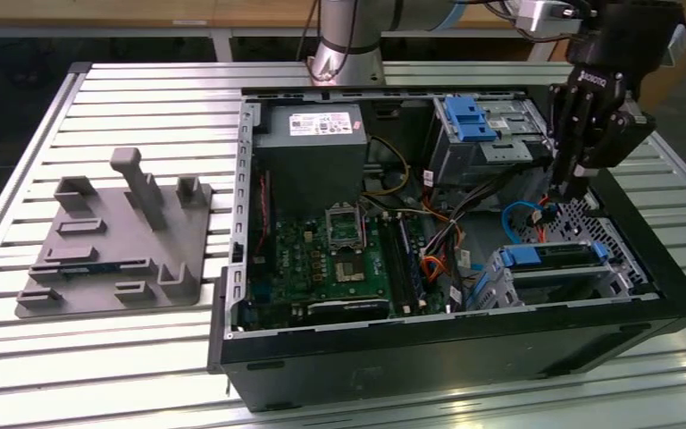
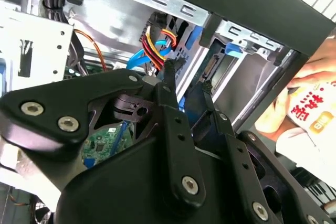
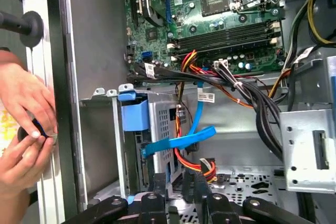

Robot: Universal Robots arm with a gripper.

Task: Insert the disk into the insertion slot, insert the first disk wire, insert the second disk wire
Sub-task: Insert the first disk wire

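Disk (image 1: pixel 554 256) sits in the insertion slot (image 1: pixel 495 284) at the exterior view's right, and the gripper (image 1: pixel 554 192) hangs near it inside the case, over a looping blue cable (image 1: pixel 517 214). In the second wrist view the fingers (image 2: pixel 176 124) stand narrowly apart, gripping nothing, with their tips near a red-and-yellow wire bundle (image 2: pixel 157 39). In the first wrist view, a person's hands (image 3: pixel 23 114) rest at the case's outer edge.

First wrist view: tool (image 3: pixel 176 178) cut by the edge; a hand (image 3: pixel 26 98) — likewise cropped.
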